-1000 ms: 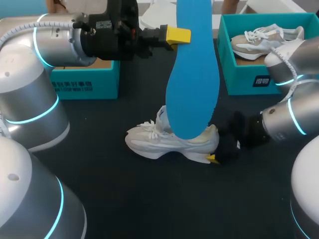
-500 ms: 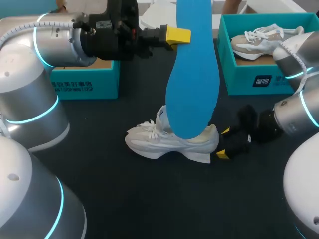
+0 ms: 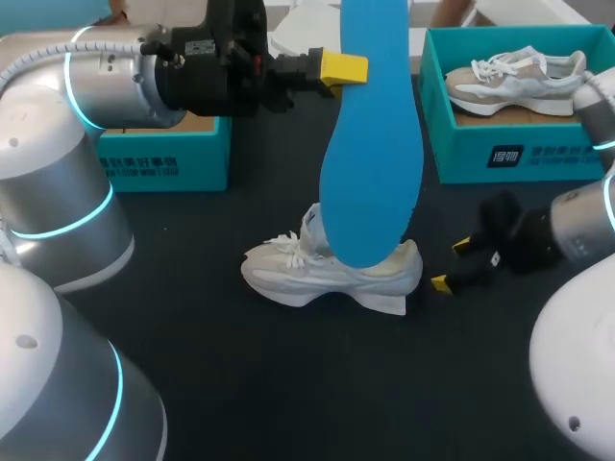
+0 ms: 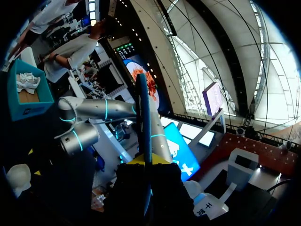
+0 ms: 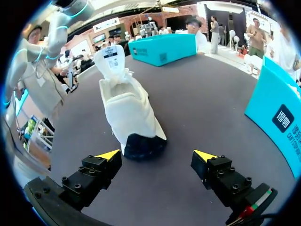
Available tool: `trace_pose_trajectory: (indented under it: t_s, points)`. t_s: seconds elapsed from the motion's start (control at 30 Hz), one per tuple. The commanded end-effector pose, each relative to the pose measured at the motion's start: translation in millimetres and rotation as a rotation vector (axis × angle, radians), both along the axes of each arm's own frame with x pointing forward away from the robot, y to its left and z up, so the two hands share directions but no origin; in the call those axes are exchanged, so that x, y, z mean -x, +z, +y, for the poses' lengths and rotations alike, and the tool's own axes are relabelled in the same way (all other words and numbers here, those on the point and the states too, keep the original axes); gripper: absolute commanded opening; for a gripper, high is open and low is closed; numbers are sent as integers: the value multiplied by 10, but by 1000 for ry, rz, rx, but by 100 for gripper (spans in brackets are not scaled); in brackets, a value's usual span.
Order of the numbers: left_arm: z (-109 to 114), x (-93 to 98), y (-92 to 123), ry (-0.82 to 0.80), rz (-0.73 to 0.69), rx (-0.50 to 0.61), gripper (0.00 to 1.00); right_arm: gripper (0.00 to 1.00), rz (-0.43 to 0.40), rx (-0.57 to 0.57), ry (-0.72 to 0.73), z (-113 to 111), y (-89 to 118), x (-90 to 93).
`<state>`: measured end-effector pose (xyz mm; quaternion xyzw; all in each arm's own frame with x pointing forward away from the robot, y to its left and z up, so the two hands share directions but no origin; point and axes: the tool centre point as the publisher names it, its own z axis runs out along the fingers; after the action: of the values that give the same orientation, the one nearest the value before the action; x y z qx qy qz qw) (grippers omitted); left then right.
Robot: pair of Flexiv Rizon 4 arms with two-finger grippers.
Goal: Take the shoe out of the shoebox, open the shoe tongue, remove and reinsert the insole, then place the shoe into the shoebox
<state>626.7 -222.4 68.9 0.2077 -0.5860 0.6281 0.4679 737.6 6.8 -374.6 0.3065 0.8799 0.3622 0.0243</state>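
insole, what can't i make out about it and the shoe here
- Head view: the insole is cut off by the top edge; its lower end hides the opening of the shoe.
- Left wrist view: insole shows edge-on only, faces unseen.
- Right wrist view: shoe seen heel-first, toe hidden behind its raised tongue.

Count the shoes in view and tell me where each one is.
2. One shoe stands on the table, partly behind the blue insole; a second shoe lies in the right shoebox. The left shoebox is partly hidden by my left arm, so it may hold more.
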Motion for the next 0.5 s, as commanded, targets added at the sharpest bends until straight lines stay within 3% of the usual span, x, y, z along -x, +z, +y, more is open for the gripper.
trace_pose_trajectory:
  t_s: [0.03,0.07,0.2,0.5]
  points:
    - [-13,-7,-1,-1,-1,2,0,100,510,-96,360,-86,94,-57]
    - [-13,-7,-1,-1,-1,2,0,100,496,-36,280,-114,161,-52]
    - [-13,-7,-1,-1,-1,2,0,100,472,32,161,-125,262,-57]
    - [-13,-7,-1,-1,-1,2,0,100,391,174,-5,-127,332,-146]
